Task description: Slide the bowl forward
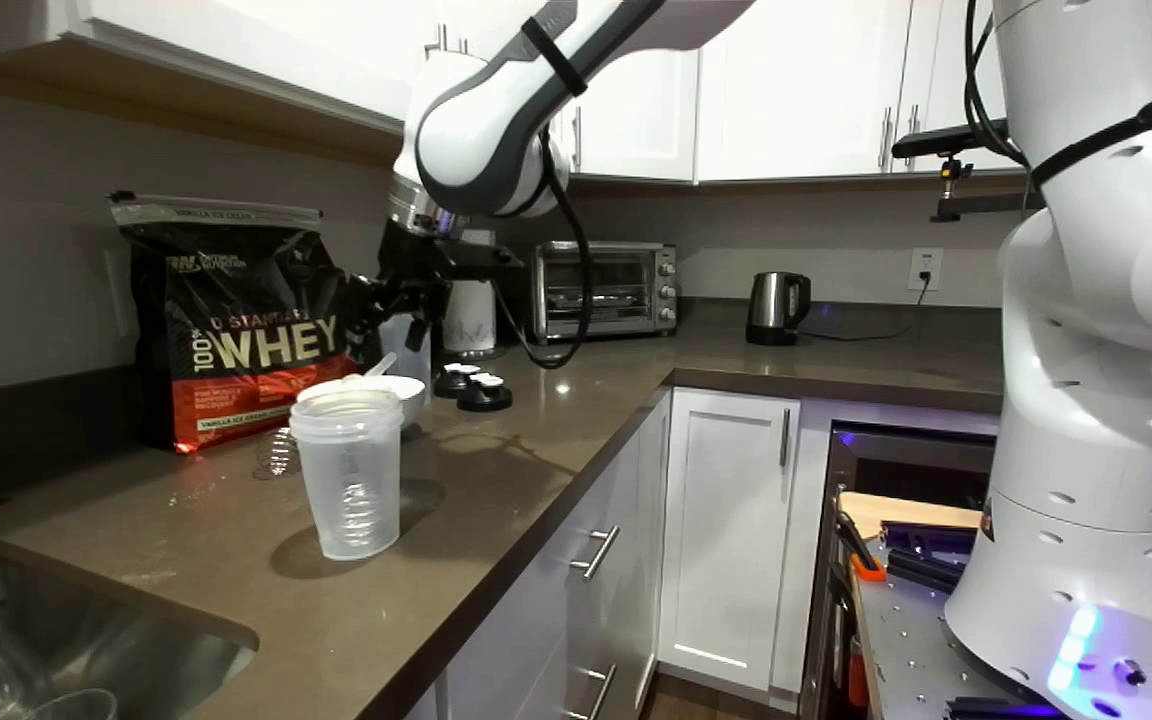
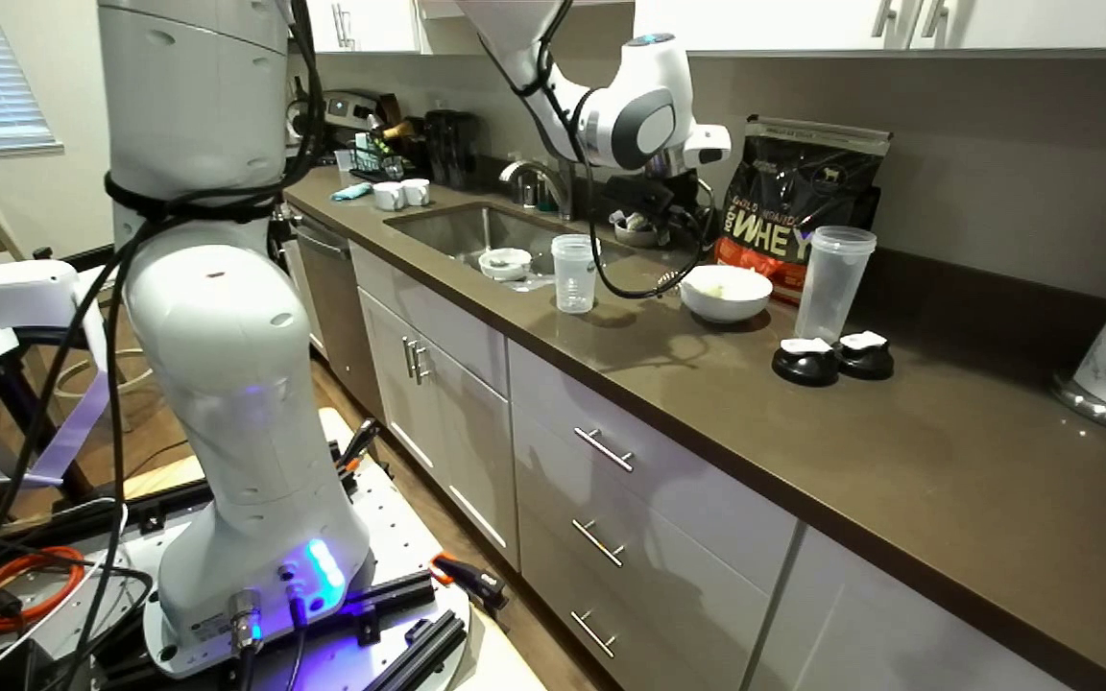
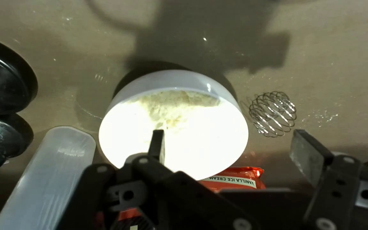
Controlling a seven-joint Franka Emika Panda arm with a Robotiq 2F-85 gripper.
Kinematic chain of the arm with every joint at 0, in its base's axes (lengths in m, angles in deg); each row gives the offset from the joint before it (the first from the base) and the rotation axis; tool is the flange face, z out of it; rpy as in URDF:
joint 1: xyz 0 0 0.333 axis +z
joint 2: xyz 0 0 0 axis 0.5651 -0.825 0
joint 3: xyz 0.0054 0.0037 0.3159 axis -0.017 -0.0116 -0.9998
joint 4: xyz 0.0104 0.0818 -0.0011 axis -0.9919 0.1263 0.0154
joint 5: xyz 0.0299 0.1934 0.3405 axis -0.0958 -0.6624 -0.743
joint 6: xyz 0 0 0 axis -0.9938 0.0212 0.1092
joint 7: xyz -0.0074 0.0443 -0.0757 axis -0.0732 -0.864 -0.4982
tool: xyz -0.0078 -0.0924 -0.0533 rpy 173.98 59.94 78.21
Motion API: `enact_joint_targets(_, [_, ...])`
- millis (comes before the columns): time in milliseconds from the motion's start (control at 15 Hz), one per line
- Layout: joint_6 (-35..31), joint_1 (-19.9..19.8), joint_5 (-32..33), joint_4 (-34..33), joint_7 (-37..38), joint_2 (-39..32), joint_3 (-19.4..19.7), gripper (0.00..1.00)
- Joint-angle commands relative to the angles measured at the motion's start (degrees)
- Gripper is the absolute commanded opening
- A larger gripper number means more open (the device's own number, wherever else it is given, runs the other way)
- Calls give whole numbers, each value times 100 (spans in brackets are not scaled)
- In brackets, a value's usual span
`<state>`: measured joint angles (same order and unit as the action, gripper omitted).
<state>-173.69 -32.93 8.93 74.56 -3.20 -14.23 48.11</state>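
Note:
The white bowl (image 1: 410, 396) stands upright on the counter beside the whey bag. It also shows in an exterior view (image 2: 728, 296) and, overexposed, in the wrist view (image 3: 203, 137). It holds pale powder. In an exterior view a translucent cup partly hides it. My gripper (image 3: 228, 137) is open with nothing between its fingers. In both exterior views it (image 1: 388, 322) (image 2: 676, 230) hangs above the counter, over the bowl's area. In the wrist view the left finger overlaps the bowl, and the right finger lies off its side, near a wire whisk ball. The gap in height is unclear.
The whey bag (image 1: 246, 330) leans by the wall behind the bowl. One translucent cup (image 2: 575, 274) stands toward the sink (image 2: 438, 226); a tall translucent pitcher (image 2: 833, 283) stands on the bowl's other side with black lids (image 2: 805, 363). The wire ball (image 3: 272, 114) lies beside the bowl.

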Motion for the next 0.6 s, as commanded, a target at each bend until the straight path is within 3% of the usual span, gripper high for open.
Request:
enact_joint_targets(0, [-318,165,170,-282,234,-401,161,100])
enact_joint_targets(533, [-459,487,489,-530,586,-755,624,100])
